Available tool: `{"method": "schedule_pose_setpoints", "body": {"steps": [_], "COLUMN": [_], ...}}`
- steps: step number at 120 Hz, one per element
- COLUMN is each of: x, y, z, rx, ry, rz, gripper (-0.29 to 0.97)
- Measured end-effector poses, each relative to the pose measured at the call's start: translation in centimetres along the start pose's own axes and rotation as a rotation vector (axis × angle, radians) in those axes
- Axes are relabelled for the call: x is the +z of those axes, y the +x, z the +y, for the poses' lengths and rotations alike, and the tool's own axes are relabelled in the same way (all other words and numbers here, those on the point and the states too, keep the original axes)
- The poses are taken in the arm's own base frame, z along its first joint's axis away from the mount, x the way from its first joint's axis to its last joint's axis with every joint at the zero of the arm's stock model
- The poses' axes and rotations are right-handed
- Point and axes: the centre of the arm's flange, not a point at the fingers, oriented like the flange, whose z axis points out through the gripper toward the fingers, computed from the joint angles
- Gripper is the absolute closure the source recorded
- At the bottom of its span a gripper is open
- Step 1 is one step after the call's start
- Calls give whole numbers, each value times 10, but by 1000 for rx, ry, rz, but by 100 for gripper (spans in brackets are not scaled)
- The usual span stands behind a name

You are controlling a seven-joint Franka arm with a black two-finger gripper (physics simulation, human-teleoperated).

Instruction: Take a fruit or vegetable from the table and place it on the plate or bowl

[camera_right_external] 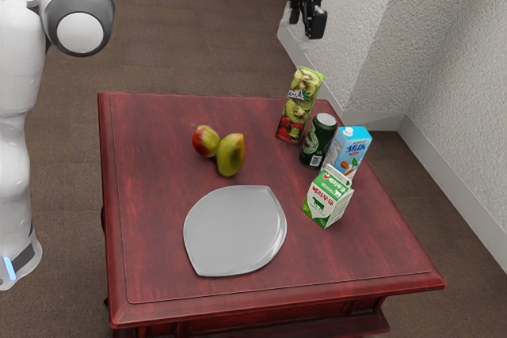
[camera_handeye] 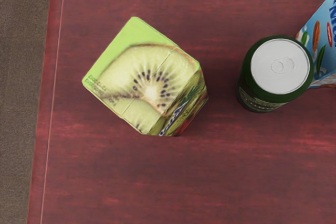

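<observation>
well above the kiwi carton (camera_right_external: 301, 105) at the edge of the table (camera_right_external: 150, 195); tool (camera_right_external: 307, 26) spread, empty

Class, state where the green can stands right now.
In the exterior view the green can stands upright on the view's right, between the kiwi juice carton and the blue milk carton.
</observation>
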Motion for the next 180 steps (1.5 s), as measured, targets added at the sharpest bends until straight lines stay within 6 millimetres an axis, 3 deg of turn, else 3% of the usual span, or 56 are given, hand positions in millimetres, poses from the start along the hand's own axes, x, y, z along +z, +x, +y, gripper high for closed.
{"method": "schedule_pose_setpoints", "body": {"steps": [40, 47, 53, 63, 72, 89, 120, 136, 147, 157, 168, 176, 180], "x": [-13, -49, -65, -82, -82, -62, -17, 39, 70, 92, 114, 111, 117], "y": [3, -8, -15, -21, -22, -17, 3, 27, 39, 45, 37, 17, 4], "z": [1, 26, 42, 72, 94, 113, 119, 124, 149, 157, 176, 199, 197], "rx": [19, 56, 79, 125, 158, 179, 160, 168, 217, 240, 279, 314, 304], "ry": [16, 57, 76, 92, 94, 94, 82, 76, 64, 8, -39, -63, -82], "rz": [70, 131, 159, 190, 191, 154, 78, -8, -37, -62, -109, -135, -169], "gripper": [0, 0, 0, 0, 0, 0, 0, 0, 0, 0, 0, 0, 0]}}
